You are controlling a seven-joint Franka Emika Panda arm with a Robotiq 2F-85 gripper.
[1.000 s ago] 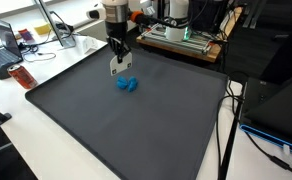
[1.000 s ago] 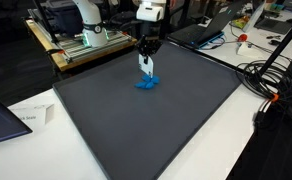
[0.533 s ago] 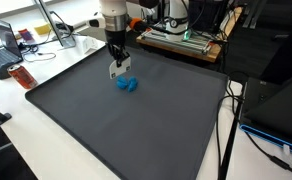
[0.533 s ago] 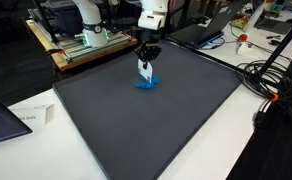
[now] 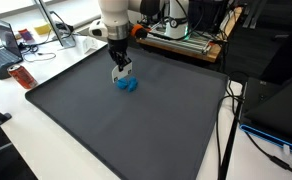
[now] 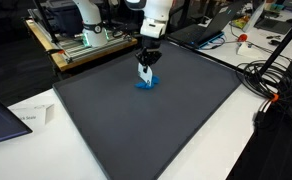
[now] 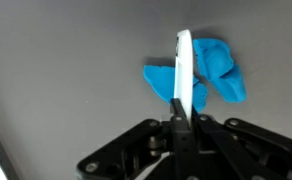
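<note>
The pincer (image 5: 119, 64) is squeezed shut on a thin white piece (image 7: 185, 60). The piece hangs right over the blue lump (image 5: 126, 84) on the dark mat (image 5: 136, 130). I think it is being lowered onto the blue lump. Any move by the blue lump needs a slow, steady grip.

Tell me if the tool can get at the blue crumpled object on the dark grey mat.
Probably yes for reaching: the tool hangs right over the blue crumpled object, nothing else nearby. Grasping looks unlikely, since its jaws are shut on a thin white flat piece.
</note>
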